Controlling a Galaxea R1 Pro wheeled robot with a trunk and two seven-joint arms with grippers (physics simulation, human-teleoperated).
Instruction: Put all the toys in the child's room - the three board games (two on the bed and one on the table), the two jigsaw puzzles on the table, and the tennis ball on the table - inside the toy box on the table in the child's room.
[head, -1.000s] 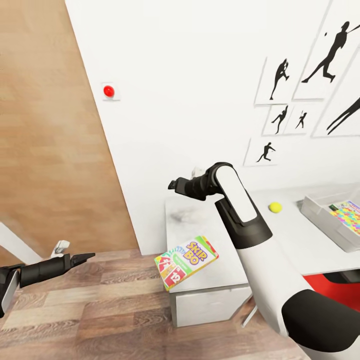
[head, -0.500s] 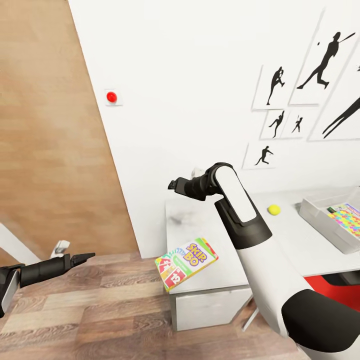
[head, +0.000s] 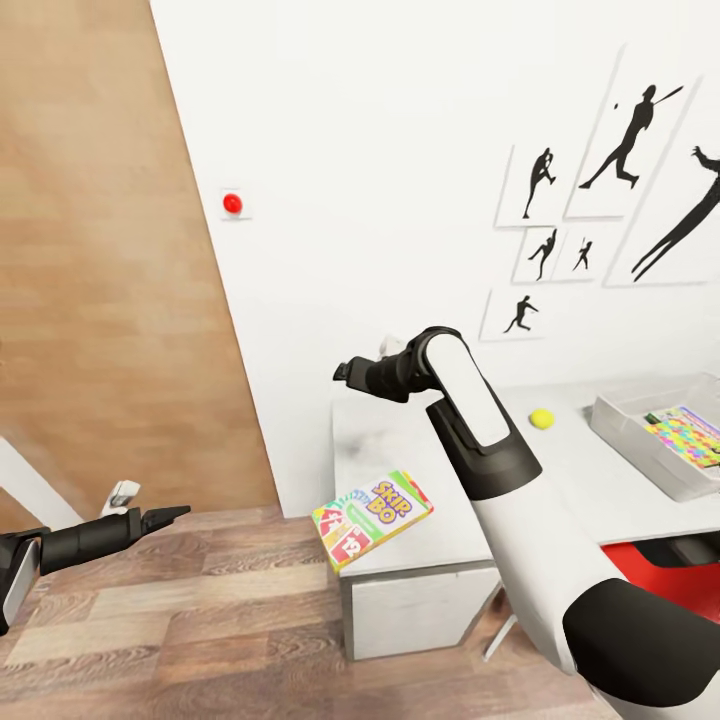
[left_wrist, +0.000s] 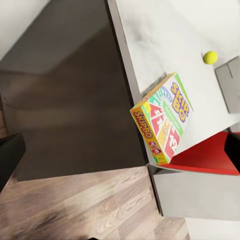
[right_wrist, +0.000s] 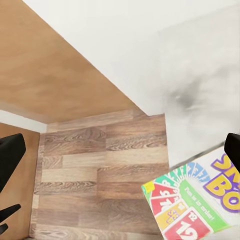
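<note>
Grey toy box (head: 640, 445) holding jigsaw puzzle (head: 690, 432), SKIP-BO game (head: 372, 518) overhanging table (head: 400, 450), hands' spread untellable.

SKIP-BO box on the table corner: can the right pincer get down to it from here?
Probably yes. The right pincer hangs empty above the table, with the SKIP-BO box below it, uncovered at the near edge.
</note>
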